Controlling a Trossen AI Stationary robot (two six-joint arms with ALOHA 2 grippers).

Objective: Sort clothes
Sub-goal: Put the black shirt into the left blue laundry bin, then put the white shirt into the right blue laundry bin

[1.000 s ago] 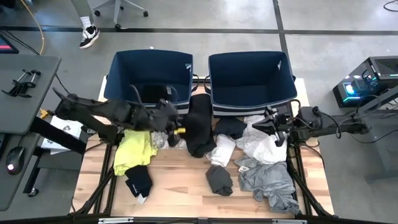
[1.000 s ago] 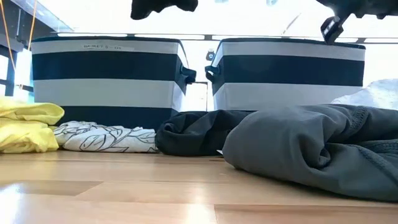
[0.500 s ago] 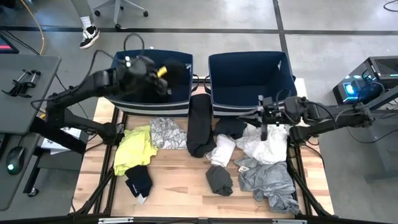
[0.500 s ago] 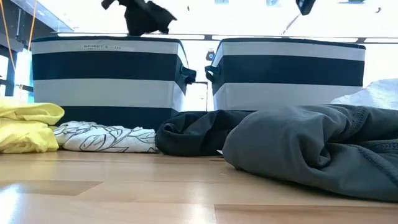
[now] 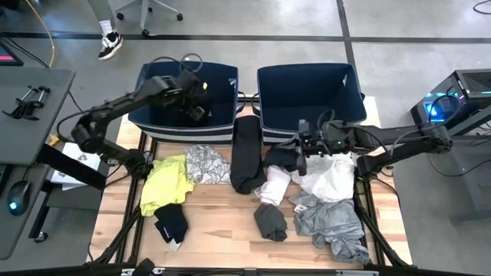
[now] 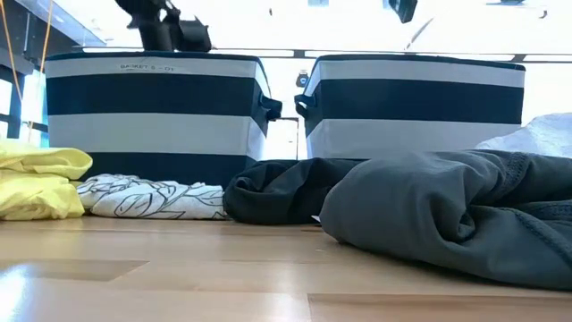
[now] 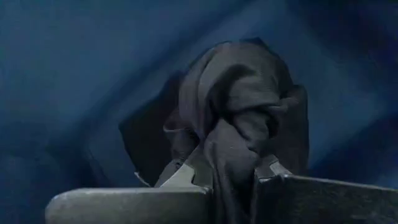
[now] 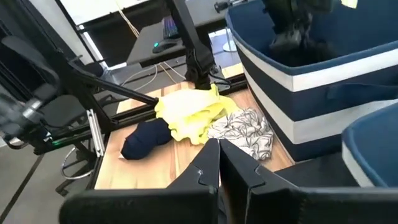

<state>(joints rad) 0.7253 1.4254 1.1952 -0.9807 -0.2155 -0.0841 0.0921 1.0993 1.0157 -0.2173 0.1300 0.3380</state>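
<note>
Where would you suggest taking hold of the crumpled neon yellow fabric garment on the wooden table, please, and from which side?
Probably from straight above, on the bunched folds at the middle of the neon yellow garment. It lies low and spread out, so its raised wrinkles give a pincer something to close on. Keep clear of the edge nearest the patterned grey-white garment beside it, so only one piece lifts.

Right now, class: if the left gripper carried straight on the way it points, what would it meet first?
The left gripper points down into the left bin, shut on a black garment. Going on, it would probably meet the bin's blue inside first; depth is unclear.
</note>
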